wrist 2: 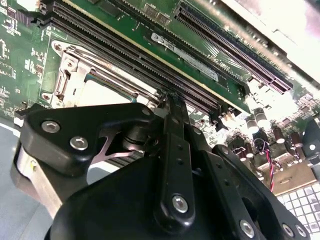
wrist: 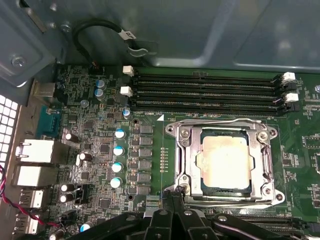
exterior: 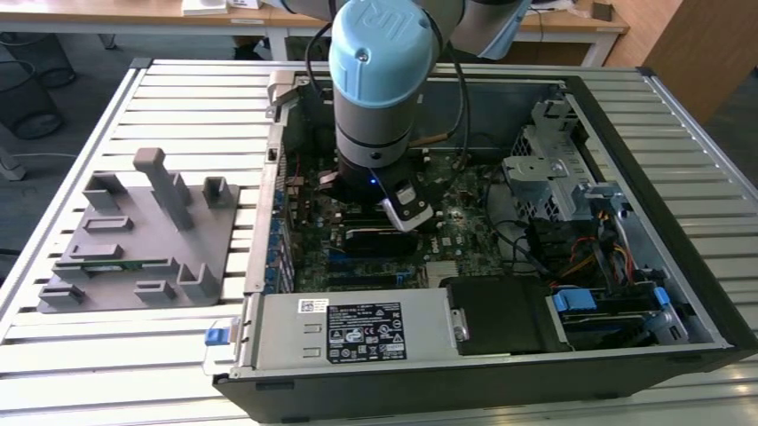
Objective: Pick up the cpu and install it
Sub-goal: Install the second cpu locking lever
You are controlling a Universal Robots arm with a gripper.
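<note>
One cpu [wrist: 222,162] is already sitting flat in the socket frame [wrist: 223,131] on the motherboard [wrist: 95,150], so it looks seated. The gripper [wrist: 172,192] hovers at the socket's edge, fingers pinched together and holding nothing.

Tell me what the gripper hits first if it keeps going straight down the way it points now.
Most likely the metal frame of the socket at its near edge: the gripper has its tips right at that corner. The cpu lies in the socket, just beyond the tips. How far above the frame the tips are is unclear.
</note>
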